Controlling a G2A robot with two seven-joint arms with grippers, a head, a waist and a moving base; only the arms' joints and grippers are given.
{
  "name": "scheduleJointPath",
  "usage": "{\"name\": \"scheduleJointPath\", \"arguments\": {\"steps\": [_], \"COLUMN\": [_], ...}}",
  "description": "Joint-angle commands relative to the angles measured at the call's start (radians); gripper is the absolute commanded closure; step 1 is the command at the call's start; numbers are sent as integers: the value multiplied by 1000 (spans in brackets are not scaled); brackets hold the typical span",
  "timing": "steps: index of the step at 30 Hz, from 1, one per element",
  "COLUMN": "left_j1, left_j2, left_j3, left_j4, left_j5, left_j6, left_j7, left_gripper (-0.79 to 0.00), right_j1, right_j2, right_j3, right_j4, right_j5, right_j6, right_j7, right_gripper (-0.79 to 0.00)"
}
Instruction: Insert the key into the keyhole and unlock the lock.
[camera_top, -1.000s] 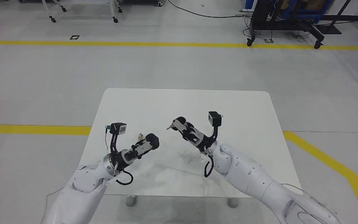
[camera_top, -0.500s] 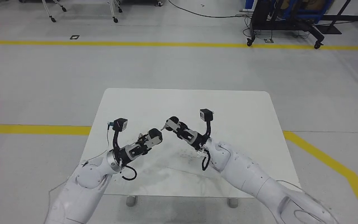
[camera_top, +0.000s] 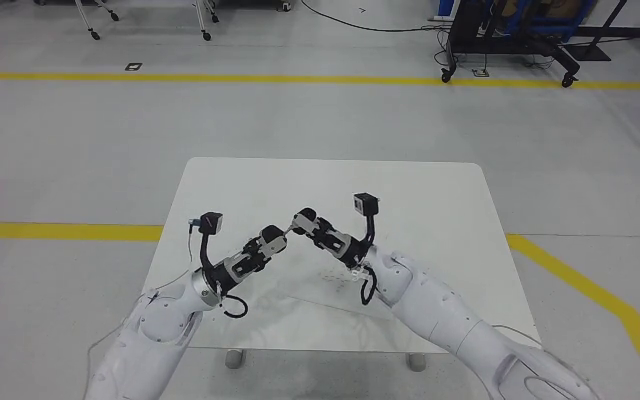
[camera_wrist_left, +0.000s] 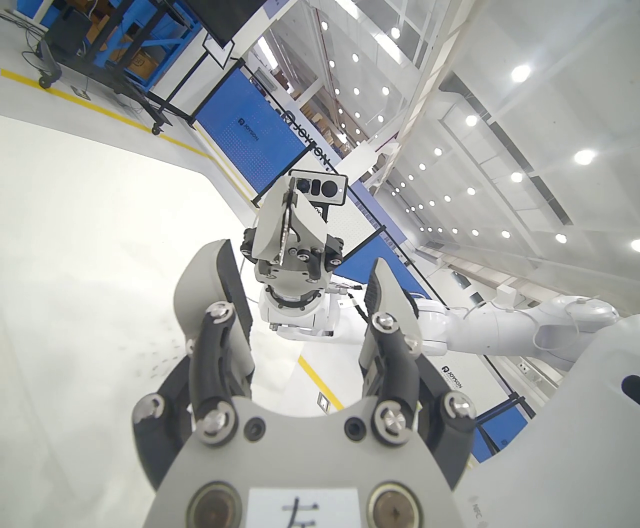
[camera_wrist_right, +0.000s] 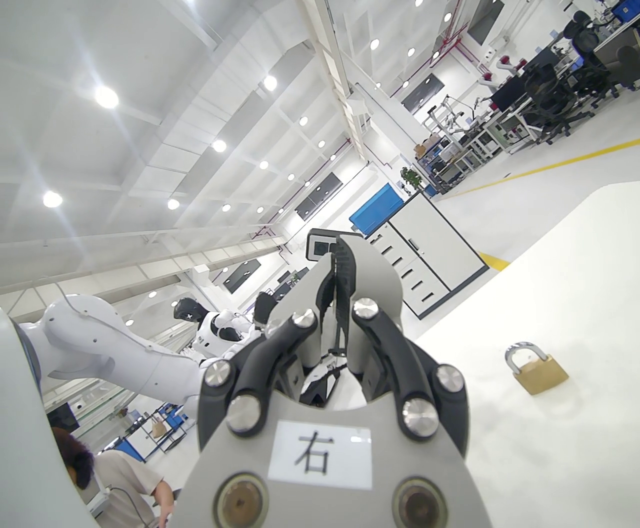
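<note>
Key (camera_wrist_left: 285, 227) clamped edge-on in right gripper (camera_wrist_right: 342, 255), fingers pressed together on it. Long axis runs across fingers, tip toward left gripper (camera_top: 275, 236). Left fingers apart. Grippers close together above mid tabletop (camera_top: 430, 200). Padlock (camera_wrist_right: 536, 367) lies flat on tabletop, open surface around it.

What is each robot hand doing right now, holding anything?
Left gripper: jaws open, holding nothing.
Right gripper: jaws closed on the key.
</note>
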Motion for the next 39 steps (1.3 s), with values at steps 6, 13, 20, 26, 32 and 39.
{"name": "scheduleJointPath", "arguments": {"steps": [6, 13, 20, 26, 32, 39], "left_j1": [-2, 0, -1, -2, -5, -4], "left_j2": [1, -1, -2, -3, -3, -4], "left_j3": [-3, -1, 2, -1, -1, -2], "left_j4": [1, -7, -9, -8, -7, -7], "left_j5": [1, 45, 49, 36, 36, 34], "left_j6": [2, 26, 45, 45, 53, 57], "left_j7": [-12, 6, 12, 12, 7, 6], "left_gripper": [-403, -320, -289, -135, 0, 0], "right_j1": [-7, -11, -22, -30, -38, -48], "right_j2": [-8, -20, -30, -38, -45, -52], "right_j3": [17, 45, 74, 93, 112, 135], "right_j4": [10, 22, 23, 24, 23, 21], "right_j5": [50, 73, 72, 75, 77, 75], "right_j6": [0, 0, 0, 0, 0, 0], "right_j7": [99, 146, 184, 218, 245, 269], "right_gripper": [0, 0, 0, 0, 0, 0]}}
